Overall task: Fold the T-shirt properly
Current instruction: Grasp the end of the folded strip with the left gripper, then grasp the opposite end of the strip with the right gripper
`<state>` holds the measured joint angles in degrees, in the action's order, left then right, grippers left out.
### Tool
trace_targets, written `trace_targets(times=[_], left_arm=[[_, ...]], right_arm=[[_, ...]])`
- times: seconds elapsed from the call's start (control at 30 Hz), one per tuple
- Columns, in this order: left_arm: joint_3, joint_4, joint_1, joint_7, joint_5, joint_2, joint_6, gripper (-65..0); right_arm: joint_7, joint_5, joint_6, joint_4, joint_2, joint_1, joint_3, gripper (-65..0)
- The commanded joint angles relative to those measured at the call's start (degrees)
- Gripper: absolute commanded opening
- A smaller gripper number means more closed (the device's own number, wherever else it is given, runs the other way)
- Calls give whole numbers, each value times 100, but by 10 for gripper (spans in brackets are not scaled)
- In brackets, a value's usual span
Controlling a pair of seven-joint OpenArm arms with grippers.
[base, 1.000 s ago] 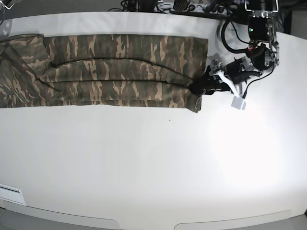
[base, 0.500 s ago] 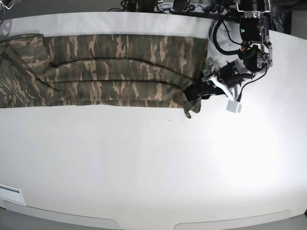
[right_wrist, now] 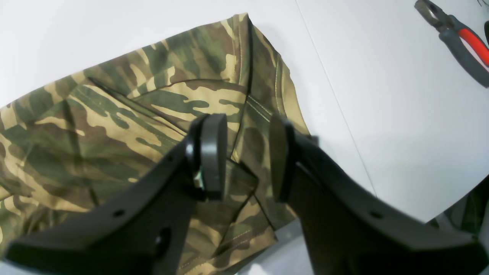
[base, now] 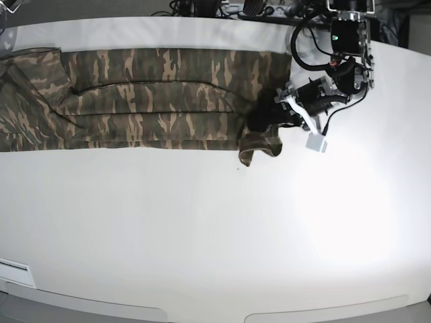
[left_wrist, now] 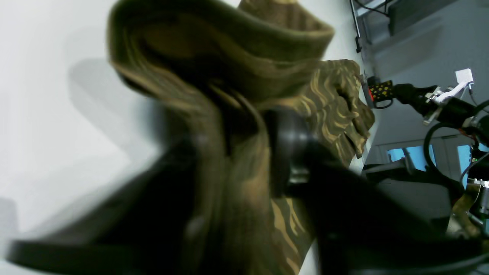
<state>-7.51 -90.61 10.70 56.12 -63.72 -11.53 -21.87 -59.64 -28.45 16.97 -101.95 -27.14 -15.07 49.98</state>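
Observation:
The camouflage T-shirt (base: pixel 155 94) lies as a long band across the far side of the white table. My left gripper (base: pixel 261 123) is closing on the band's near right corner and holds it lifted and curled over. In the left wrist view the cloth (left_wrist: pixel 237 68) bunches between the closing fingers of the left gripper (left_wrist: pixel 248 160). My right gripper is out of the base view. In the right wrist view the right gripper (right_wrist: pixel 246 154) is part open high above a folded sleeve end of the T-shirt (right_wrist: pixel 114 126).
The white table (base: pixel 215 229) extends in front of the shirt. Cables and equipment (base: pixel 256 8) line the far edge. Red-handled pliers (right_wrist: pixel 458 42) lie on the table beyond the sleeve end. A white tag (base: pixel 315 142) hangs from the left arm.
My left gripper has moved toward the shirt's middle with the shirt's right corner in it. The corner has lifted and curled over toward the shirt's middle.

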Motion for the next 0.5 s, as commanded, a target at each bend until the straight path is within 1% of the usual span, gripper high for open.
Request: trace_targets(times=[0.0, 0.03, 0.1, 0.2, 0.33, 0.4, 0.47], left_arm=[[63, 72, 98, 184, 225, 26, 192, -612], [63, 72, 96, 133, 317, 26, 195, -650], [63, 72, 98, 44, 420, 26, 195, -650], [48, 70, 83, 50, 463, 24, 192, -650], [-262, 59, 81, 52, 474, -7, 192, -650], [-527, 31, 61, 122, 463, -9, 190, -650], [-739, -33, 48, 267, 306, -55, 184, -650]], right_arm=[[109, -17, -4, -107, -164, 33, 44, -431], [109, -22, -2, -107, -162, 33, 44, -432], [109, -22, -2, -107, -164, 33, 44, -431], [109, -24, -2, -107, -162, 33, 44, -432], [109, -83, 2, -107, -164, 33, 42, -432], [105, -216, 105, -107, -162, 33, 42, -432], [105, -382, 238, -107, -162, 33, 42, -432]])
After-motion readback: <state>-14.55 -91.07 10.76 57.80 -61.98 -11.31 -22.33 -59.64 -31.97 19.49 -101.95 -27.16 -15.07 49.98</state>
